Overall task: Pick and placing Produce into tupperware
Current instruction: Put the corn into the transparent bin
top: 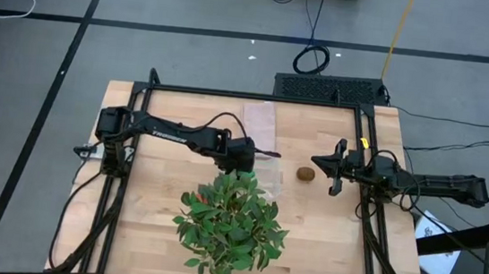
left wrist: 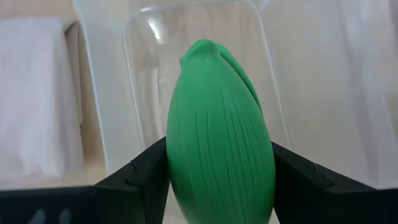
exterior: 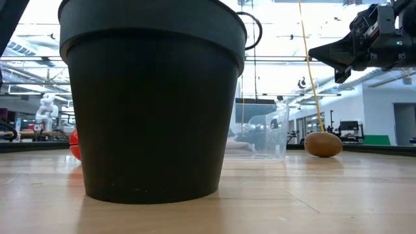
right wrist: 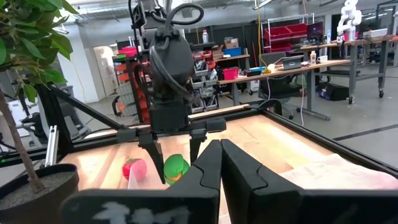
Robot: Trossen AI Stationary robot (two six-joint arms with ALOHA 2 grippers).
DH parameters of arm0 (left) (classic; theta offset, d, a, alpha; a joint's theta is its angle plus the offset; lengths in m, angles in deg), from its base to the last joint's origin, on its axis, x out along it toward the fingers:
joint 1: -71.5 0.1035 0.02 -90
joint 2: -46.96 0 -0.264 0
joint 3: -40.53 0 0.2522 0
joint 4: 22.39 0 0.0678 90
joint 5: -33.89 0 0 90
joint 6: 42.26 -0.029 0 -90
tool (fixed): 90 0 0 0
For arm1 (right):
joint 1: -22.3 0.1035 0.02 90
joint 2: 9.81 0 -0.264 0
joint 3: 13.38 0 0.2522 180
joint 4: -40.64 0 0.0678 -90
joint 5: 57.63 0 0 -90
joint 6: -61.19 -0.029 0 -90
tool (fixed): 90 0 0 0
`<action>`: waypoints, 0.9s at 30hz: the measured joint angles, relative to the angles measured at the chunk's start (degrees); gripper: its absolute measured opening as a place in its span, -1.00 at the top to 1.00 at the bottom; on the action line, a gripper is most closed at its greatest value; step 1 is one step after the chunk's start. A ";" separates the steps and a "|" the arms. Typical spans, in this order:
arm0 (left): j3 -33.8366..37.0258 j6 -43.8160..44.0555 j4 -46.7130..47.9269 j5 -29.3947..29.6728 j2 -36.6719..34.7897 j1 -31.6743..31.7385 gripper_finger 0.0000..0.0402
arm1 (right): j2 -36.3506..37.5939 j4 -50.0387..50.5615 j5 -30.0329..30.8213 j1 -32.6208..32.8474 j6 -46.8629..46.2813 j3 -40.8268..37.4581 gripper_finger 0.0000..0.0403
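My left gripper [top: 244, 158] points down over the clear tupperware [left wrist: 149, 74], shut on the bright green oval [left wrist: 217, 124]. The tub [top: 269, 177] stands just beyond the plant. The brown kiwi [top: 307, 173] rests on the table to the tub's right, and it shows beside the tub [exterior: 263, 133] as kiwi [exterior: 323, 144]. The red piece [right wrist: 132, 168] lies on the table on the tub's left and peeks out behind the pot [exterior: 74, 144]. My right gripper [top: 324, 167] hovers shut, right of the kiwi and above table height [exterior: 325, 52]. My left gripper pinches the green oval between its two fingers [left wrist: 146, 171], at the widest part of its body [left wrist: 180, 171]. The fingers come from above, pointing down [right wrist: 176, 149], on opposite sides of the oval. The oval hangs upright over the tub's opening; I cannot tell whether it touches the tub.
A big leafy plant [top: 232, 221] in a black pot [exterior: 153, 97] fills the near middle of the table and blocks most of the low view. A pinkish-beige folded cloth [top: 259, 120] lies beyond the tub. A black frame [top: 257, 96] edges the table.
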 joint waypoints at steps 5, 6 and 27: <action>0.00 -2.39 -0.85 0.04 0.23 0.00 -0.08 | -0.22 0.24 -0.02 0.00 0.00 0.02 1.00; 0.00 -3.12 -0.92 0.00 0.23 0.00 -0.08 | -0.29 0.15 -0.01 0.00 0.00 0.01 1.00; 0.00 -4.90 0.46 -4.57 0.23 1.73 -0.08 | -0.44 -0.18 0.00 0.00 0.00 0.00 1.00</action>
